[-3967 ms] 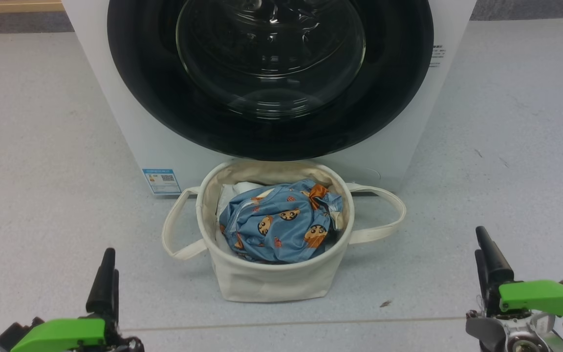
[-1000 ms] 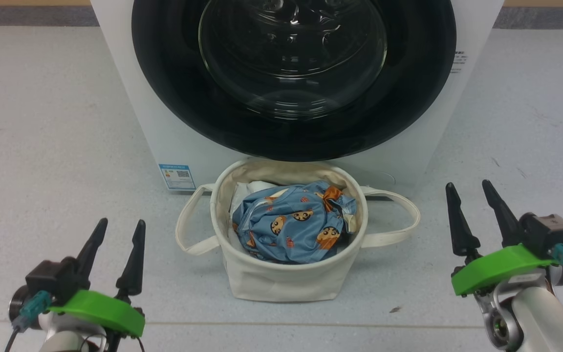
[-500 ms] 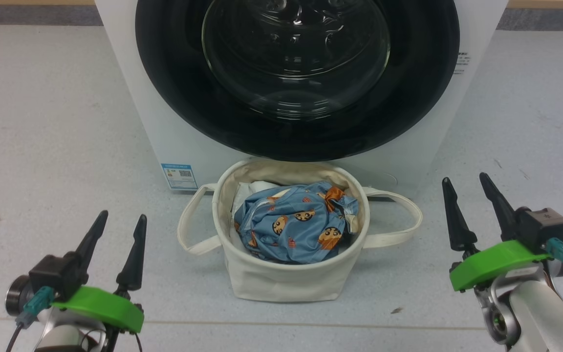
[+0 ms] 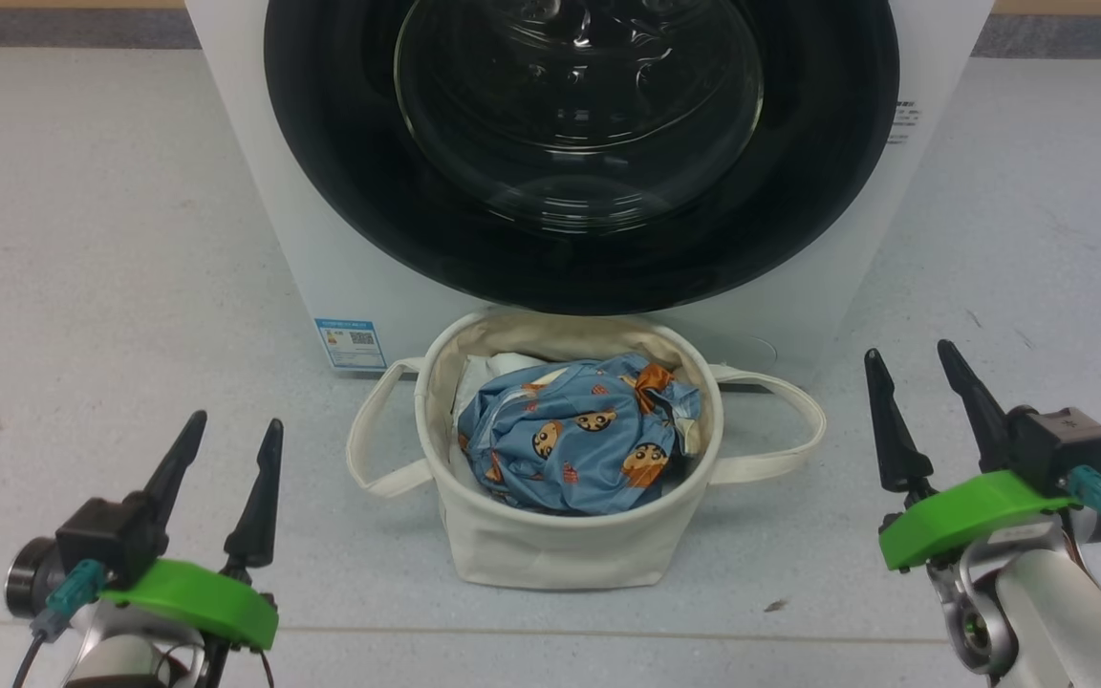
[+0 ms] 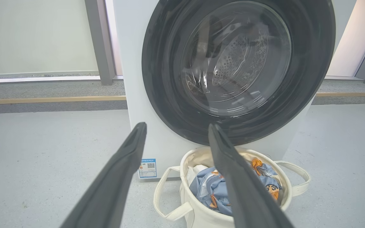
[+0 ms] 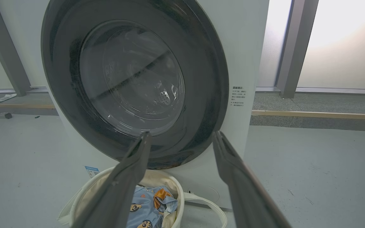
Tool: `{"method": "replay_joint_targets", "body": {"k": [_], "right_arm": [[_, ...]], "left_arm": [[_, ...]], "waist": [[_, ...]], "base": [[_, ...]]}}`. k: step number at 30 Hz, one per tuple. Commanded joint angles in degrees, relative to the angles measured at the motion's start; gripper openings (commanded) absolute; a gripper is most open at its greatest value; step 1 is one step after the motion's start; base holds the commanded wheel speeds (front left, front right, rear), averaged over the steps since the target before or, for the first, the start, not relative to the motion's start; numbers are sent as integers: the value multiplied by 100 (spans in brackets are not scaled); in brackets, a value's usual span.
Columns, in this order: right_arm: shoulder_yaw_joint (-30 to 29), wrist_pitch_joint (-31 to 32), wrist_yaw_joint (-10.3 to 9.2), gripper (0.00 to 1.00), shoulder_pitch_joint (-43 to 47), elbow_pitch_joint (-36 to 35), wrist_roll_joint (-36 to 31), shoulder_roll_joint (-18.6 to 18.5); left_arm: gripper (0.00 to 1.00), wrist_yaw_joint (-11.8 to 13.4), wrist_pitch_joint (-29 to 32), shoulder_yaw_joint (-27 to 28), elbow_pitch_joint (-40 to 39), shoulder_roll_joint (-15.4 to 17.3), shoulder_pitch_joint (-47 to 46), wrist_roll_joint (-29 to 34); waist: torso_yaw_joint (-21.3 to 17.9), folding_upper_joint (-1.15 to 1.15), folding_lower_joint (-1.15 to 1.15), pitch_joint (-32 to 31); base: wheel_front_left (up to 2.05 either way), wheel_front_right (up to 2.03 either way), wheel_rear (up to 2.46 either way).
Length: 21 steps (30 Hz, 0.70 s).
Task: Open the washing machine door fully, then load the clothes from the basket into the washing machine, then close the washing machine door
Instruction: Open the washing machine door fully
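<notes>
The white washing machine [image 4: 340, 277] stands straight ahead with its round black-rimmed washing machine door [image 4: 579, 143] shut flat against the front. On the floor right in front sits the cream basket [image 4: 550, 554], and the light blue clothes [image 4: 579, 435] with orange cartoon faces are bunched inside it. My left gripper [image 4: 235, 430] hovers low at the basket's left, open and empty. To the right of the basket my right gripper [image 4: 909, 361] is open and empty too. Both wrist views face the door [image 5: 238, 69] [image 6: 135, 82] over the basket [image 5: 198, 215] [image 6: 87, 196].
A plain white cloth [image 4: 488, 368] lies under the blue garment at the basket's back left. The basket's loop handles [image 4: 369, 449] spread out on both sides. Grey floor [image 4: 82, 287] runs left and right of the washer, with window frames [image 6: 293, 47] behind.
Since four seconds ago both grippers have risen into view with fingers spread, and the camera has shifted slightly. Over the last half second nothing has visibly moved.
</notes>
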Motion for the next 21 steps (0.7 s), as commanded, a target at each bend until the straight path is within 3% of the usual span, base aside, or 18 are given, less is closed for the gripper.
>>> {"method": "replay_joint_targets", "body": {"k": [1, 9, 21], "right_arm": [[67, -72, 0, 100, -188, -137, 27, -11], [75, -72, 0, 100, -197, -125, 60, -22], [140, -72, 0, 100, -188, -98, 166, -50]], "left_arm": [[100, 44, -70, 281, -169, 143, -301, 89], [100, 16, -70, 308, -138, 118, -294, 130], [100, -89, -70, 237, -12, 70, -300, 205]], "waist": [[-3, 0, 0, -1], [-6, 0, 0, 1], [-26, 0, 0, -32]], "base": [[52, 23, -75], [87, 59, -146], [134, 108, -242]]}}
